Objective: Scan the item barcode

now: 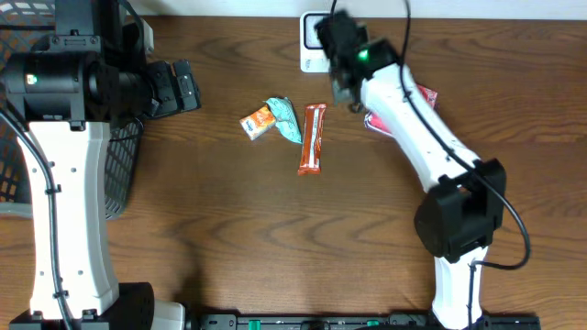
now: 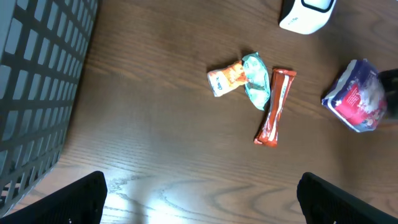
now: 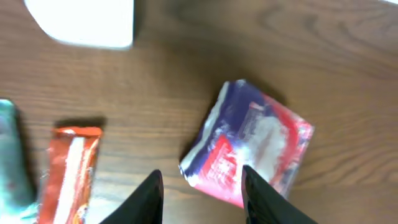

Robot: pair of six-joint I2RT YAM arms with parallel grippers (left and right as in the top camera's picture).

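On the wooden table (image 1: 229,211), count four wrapped items and one white scanner (image 1: 312,41) up at twelve o'clock, plus one black mesh basket (image 1: 124,174) out at nine o'clock. From overhead, three items cluster in the middle: a small orange packet (image 1: 259,121), a crinkly teal wrapper (image 1: 287,119) touching its three o'clock side, and a long orange-red bar (image 1: 313,138) just beside that, lying roughly twelve to six. The fourth, the red, white and blue pouch (image 3: 249,146), lies at about two o'clock from the table's middle, and here the overhead lets us down: the right arm (image 1: 413,128) covers most of it, only bits peeking out on both sides. The right wrist camera gives the whole thing, a soft, puffy, squarish pack, tilted, flat on the wood, with the scanner's rounded white body off at its eleven o'clock. The right gripper (image 3: 202,174) hangs over the pouch's near edge, jaws parted a modest way, nothing pinched between them. The left wrist view adds the left gripper (image 2: 200,186), its two dark fingers (image 2: 74,199) spread wide at the frame's bottom corners, holding nothing, the basket's grid wall at its nine o'clock. Any barcode is lost in the blur.
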